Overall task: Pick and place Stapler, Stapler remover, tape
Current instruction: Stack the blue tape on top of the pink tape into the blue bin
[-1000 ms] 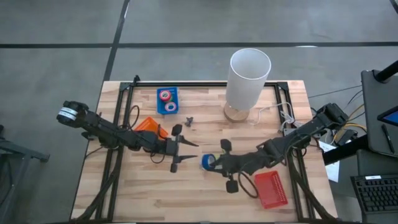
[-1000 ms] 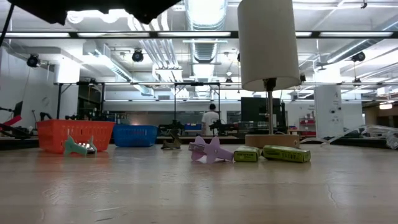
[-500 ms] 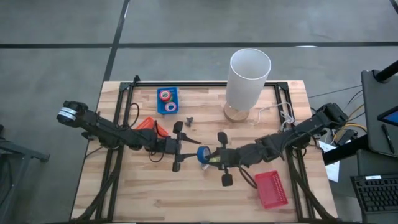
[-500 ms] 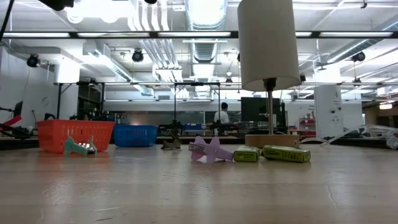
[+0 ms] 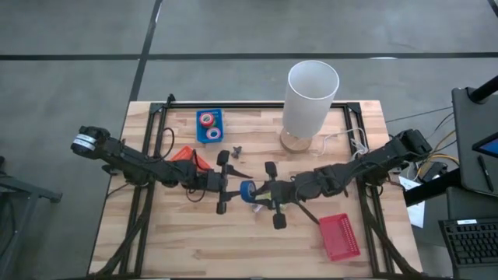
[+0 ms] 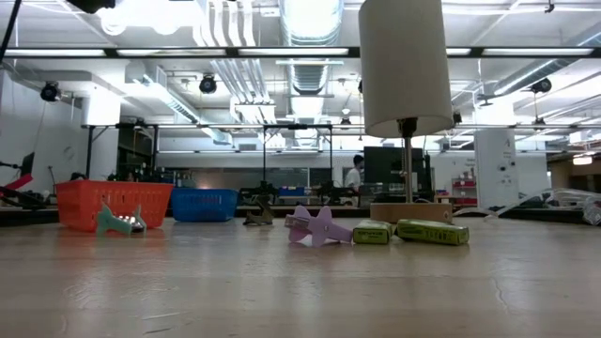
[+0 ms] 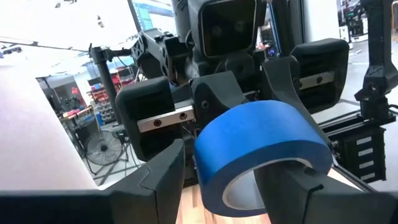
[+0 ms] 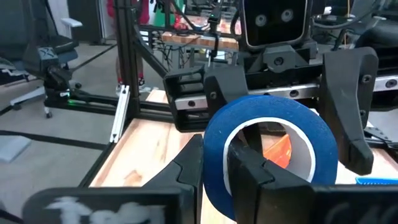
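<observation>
- Right gripper (image 5: 257, 194) pinches a blue tape roll (image 5: 247, 191) by its wall, one finger thru the hole, held up over mid table (image 5: 187, 241).
- Left gripper (image 5: 233, 182) is about half open, one finger at the roll's hole, the other outside its rim; can't tell if they touch it.
- 2 more tape rolls (image 5: 208, 126) sit in the blue tray (image 5: 208, 138) at the back.

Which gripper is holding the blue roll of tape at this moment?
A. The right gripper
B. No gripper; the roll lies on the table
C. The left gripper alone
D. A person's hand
A: the right gripper is shut on the wall of the blue tape roll, while the left gripper stands half open, facing it.
</observation>
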{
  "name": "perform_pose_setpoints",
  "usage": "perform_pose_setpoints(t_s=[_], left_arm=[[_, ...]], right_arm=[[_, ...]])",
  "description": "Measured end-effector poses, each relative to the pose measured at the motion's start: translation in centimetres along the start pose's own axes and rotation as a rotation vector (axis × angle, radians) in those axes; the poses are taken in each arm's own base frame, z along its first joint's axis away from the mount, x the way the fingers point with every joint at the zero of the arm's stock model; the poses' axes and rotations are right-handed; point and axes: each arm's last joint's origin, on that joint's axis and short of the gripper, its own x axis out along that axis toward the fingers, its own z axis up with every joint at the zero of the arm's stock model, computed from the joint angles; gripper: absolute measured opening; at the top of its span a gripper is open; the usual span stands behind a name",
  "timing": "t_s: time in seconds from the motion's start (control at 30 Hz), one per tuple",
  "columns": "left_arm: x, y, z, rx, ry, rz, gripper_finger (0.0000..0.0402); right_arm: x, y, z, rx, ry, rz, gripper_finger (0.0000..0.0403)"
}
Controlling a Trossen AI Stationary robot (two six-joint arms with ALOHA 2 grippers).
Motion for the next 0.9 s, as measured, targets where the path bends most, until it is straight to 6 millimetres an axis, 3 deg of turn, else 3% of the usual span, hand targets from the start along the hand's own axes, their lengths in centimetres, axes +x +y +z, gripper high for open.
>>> perform_pose_setpoints(t_s=[0.2, 0.6, 0.73, 0.9], left_arm=[[0.0, 0.0, 0.0, -0.013, -0.004, -0.006, 0.0167], [0.0, 0.0, -0.3, -0.008, 0.031, 0.012, 0.0045], [-0.1, 0.0, -0.8, -0.008, 0.089, 0.044, 0.0043], [-0.2, -0.1, -1.5, -0.031, 0.176, 0.066, 0.0064]], right_arm=[[0.0, -0.2, 0.0, 0.002, -0.007, -0.005, 0.0052], [0.2, -0.1, -0.5, 0.024, 0.012, -0.007, 0.0054], [0.1, -0.2, -1.0, 0.029, 0.069, -0.025, 0.0067], [0.0, -0.2, -1.7, 0.056, 0.151, -0.042, 0.0113]])
